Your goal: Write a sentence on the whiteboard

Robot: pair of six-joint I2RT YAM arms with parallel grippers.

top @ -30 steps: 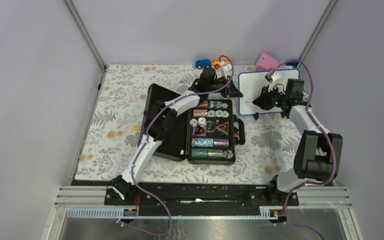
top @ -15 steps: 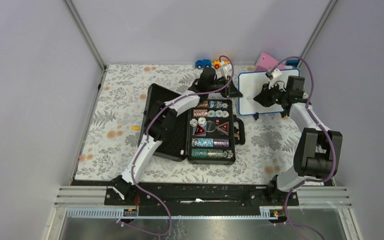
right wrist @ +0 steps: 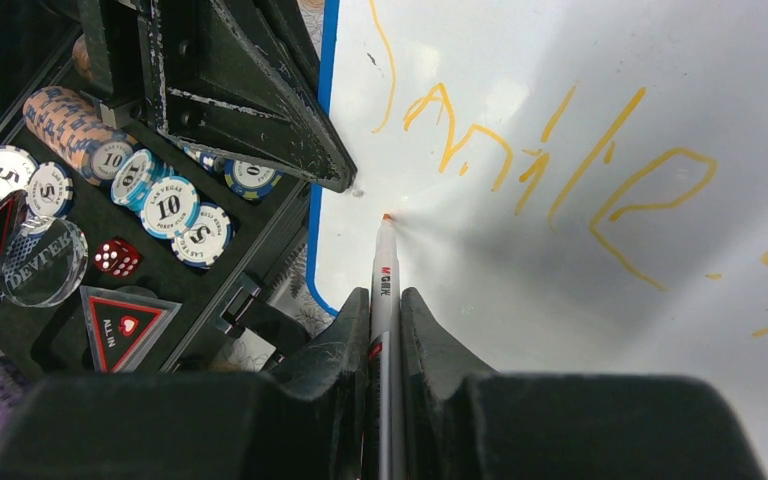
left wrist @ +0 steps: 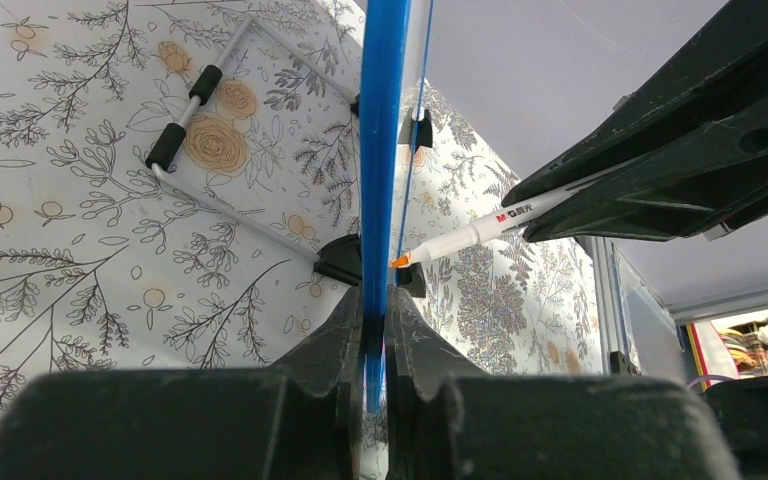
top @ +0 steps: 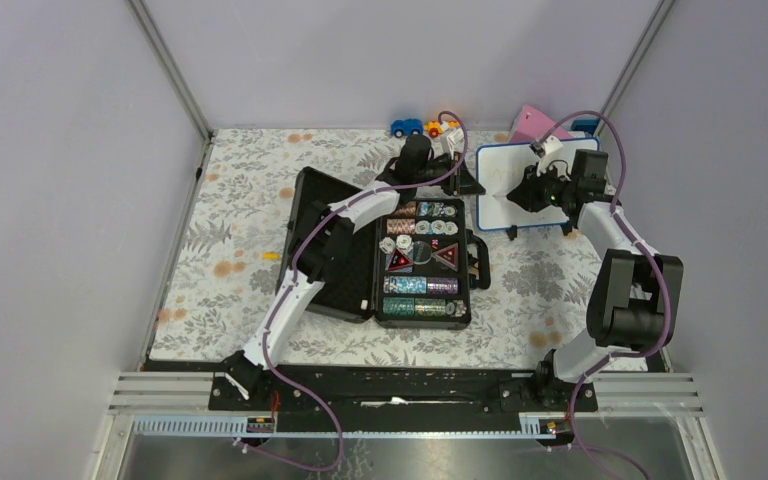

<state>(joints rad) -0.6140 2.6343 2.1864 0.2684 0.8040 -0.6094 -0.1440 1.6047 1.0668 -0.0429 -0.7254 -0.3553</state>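
The flowered table point(top: 240, 200) carries an open black case point(top: 305, 210) of poker chips at its centre. At about 2 o'clock from the case, near the far right corner, is the whiteboard point(top: 495, 210).

Both arms reach it. The left gripper point(top: 472, 182) is at its 9 o'clock edge, and in the left wrist view its fingers point(left wrist: 345, 330) are pressed onto the blue frame, pinching the board point(left wrist: 378, 150) edge-on to steady it. The right gripper point(top: 530, 192) faces the white surface, its fingers point(right wrist: 345, 325) closed on a white marker point(right wrist: 383, 262).

The marker's long axis runs from 6 to 12 o'clock in the right wrist view, with the orange tip at the 12 o'clock end, low on the board point(right wrist: 580, 330) and close to the frame. Whether the tip touches or sits just off the surface I cannot tell.

The sentence point(right wrist: 560, 150) so far is pale orange script at 1 to 3 o'clock from the tip. The open white area at 3 to 5 o'clock looks like the room for a next line, so the stroke likely has to travel toward 3 o'clock.
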